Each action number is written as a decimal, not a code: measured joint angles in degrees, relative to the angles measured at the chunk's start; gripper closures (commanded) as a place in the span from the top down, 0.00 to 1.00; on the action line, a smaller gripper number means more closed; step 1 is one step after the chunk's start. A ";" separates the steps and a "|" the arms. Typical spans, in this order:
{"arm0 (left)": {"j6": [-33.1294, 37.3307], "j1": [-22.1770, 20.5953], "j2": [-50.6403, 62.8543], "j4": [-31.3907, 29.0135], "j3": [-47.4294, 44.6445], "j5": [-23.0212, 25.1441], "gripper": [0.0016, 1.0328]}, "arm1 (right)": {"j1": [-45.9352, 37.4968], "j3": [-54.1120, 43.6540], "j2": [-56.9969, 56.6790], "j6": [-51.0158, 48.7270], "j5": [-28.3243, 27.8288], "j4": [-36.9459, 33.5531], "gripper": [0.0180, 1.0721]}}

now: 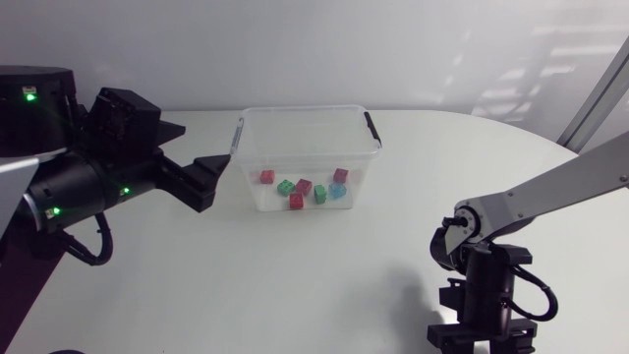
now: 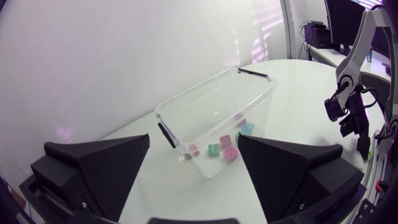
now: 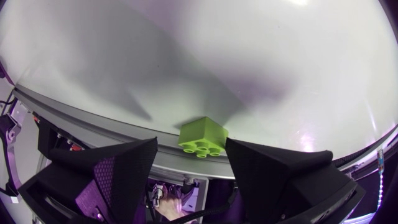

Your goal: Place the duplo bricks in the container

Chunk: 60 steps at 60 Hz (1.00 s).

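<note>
**Q:** Head view: how do the two sets of fingers stand?
**A:** The left gripper (image 1: 204,147) comes in from the left side and hangs over the table (image 1: 295,285), just beside the container (image 1: 305,111). Its fingers are spread wide and hold nothing. The right gripper (image 1: 482,334) points down at the table's near edge. From this view I cannot tell how far it is open.

**Q:** Where are the bricks here?
**A:** Red, green and blue bricks (image 1: 304,185) lie loose in a cluster on the container's floor.

**Q:** Left wrist view: what is between the fingers?
**A:** Nothing. The fingers (image 2: 99,168) of the left gripper (image 2: 194,138) stand far apart and touch no object. The clear container (image 2: 205,109) stands ahead of the gap, open at the top, with a black handle (image 2: 166,134) at its nearer end. The bricks (image 2: 213,149) show through its wall.

**Q:** Right wrist view: is anything gripped?
**A:** No. The fingers (image 3: 106,174) of the right gripper (image 3: 191,142) are spread. A green brick (image 3: 200,132) lies between their tips at the very edge of the table (image 3: 249,56), with its studs turned toward the camera. On one side a clear gap separates the fingertip from the brick. On the other side the tip is just beside the brick, and I cannot tell whether they touch. The brick is not pinched from both sides.
</note>
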 measured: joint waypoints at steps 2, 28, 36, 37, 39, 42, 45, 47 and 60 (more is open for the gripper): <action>-0.02 0.00 0.09 -0.02 0.00 0.02 0.96 | 0.00 0.00 0.42 0.00 -0.02 0.02 0.76; 0.00 0.00 0.11 0.09 0.00 -0.20 0.96 | -3.74 0.00 2.95 0.00 1.99 0.04 0.40; 0.02 0.00 -0.37 0.00 0.00 -0.22 0.96 | -4.09 0.07 4.15 0.00 2.14 0.74 0.40; 0.02 0.00 -0.44 -0.04 0.00 -0.26 0.96 | -4.09 0.07 4.42 0.00 2.16 1.03 0.40; 0.00 0.00 -0.57 -0.04 0.00 -0.39 0.96 | -4.11 0.09 4.85 0.00 2.19 1.33 0.40; 0.02 0.00 -0.83 -0.07 0.00 -0.39 0.96 | -4.09 0.15 5.40 0.00 2.32 1.77 0.40; 0.02 0.00 -1.11 -0.07 0.00 -0.39 0.96 | -4.07 0.31 5.75 0.00 2.36 1.84 0.40; 0.02 0.00 -1.33 -0.07 0.00 -0.39 0.96 | -4.04 0.37 5.90 0.00 2.36 1.81 0.40; 0.02 0.35 -2.08 -0.07 0.00 -0.42 0.96 | -5.79 0.85 6.64 0.00 3.23 1.68 0.25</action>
